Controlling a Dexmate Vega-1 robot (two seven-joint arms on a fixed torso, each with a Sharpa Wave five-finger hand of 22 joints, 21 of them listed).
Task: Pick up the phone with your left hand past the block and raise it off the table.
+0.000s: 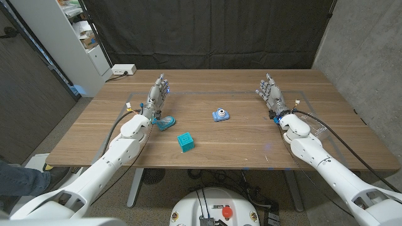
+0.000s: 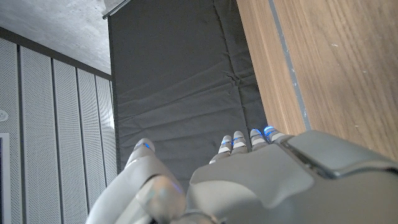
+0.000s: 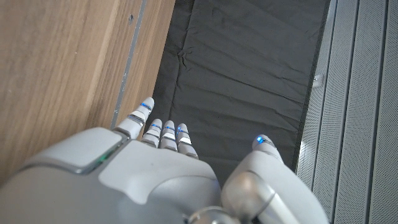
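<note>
While black curtain (image 1: 207, 31) backs the wooden table (image 1: 239, 141), both hands, left (image 1: 157, 94) and right (image 1: 271, 92), seem released.

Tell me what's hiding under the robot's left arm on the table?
A teal phone lies on the table beside the left hand's wrist. The forearm covers part of it, so its full shape cannot be seen. The teal block sits apart, uncovered.

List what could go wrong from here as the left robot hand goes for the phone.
1. The phone lies right beside the left robot hand and forearm; an arm swing may knock it away.
2. The block sits close by and could be bumped.
3. The phone lies low, so open fingers may slip over it.
</note>
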